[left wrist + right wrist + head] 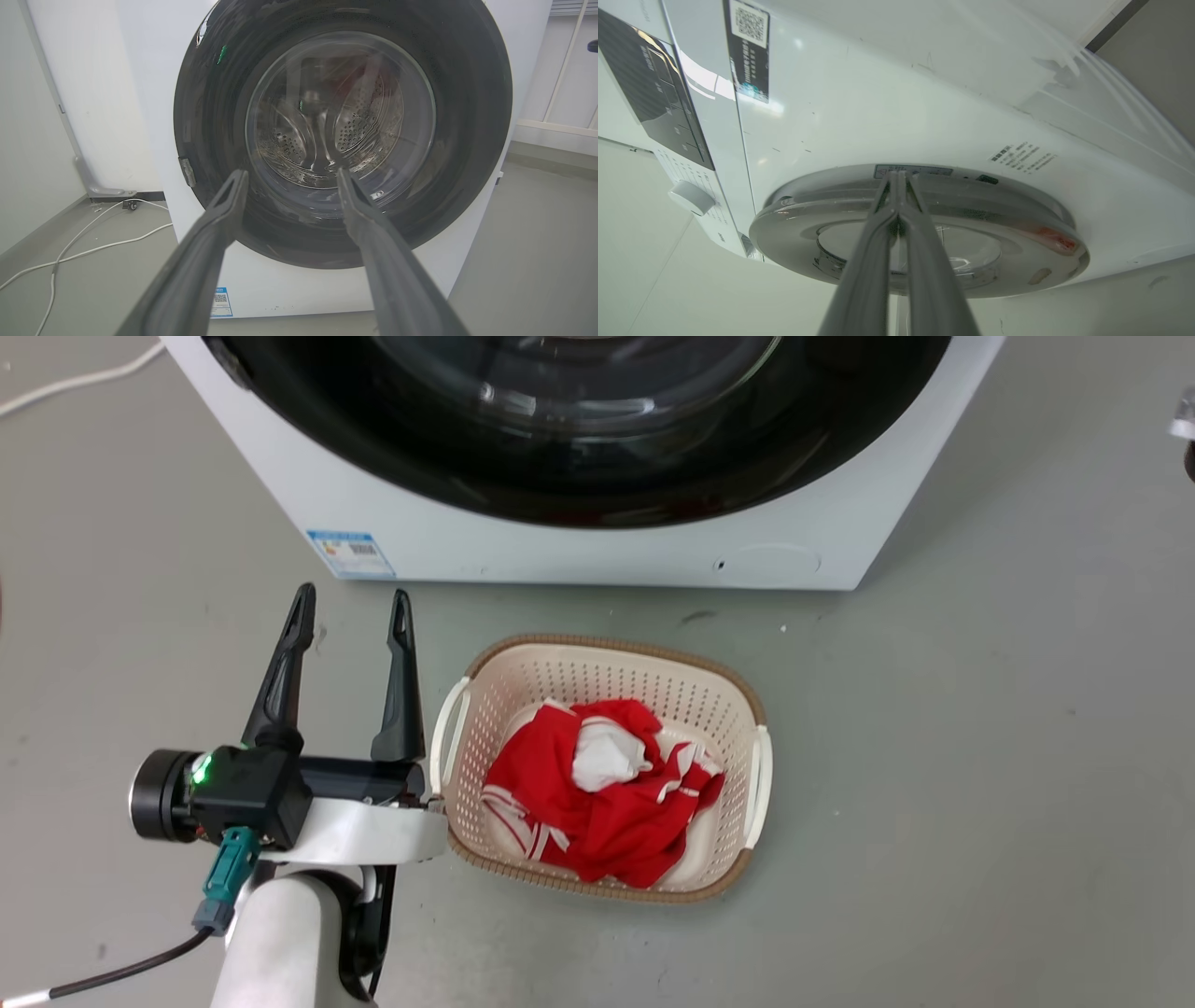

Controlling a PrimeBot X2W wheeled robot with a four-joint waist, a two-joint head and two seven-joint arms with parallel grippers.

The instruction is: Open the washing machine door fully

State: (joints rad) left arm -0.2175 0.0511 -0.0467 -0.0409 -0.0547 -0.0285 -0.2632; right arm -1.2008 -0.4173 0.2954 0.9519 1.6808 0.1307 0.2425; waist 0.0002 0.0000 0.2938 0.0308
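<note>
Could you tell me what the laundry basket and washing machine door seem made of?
The laundry basket looks like matte cream moulded plastic: regular perforations, brown woven-look rim. The washing machine door seems glossy black plastic around clear glass: reflections, drum visible through it.

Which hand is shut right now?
The right hand: its two long dark fingers are pressed together, tips at the rim of the large round glossy black washing machine door. The left hand has fingers spread wide, short of the door.
</note>
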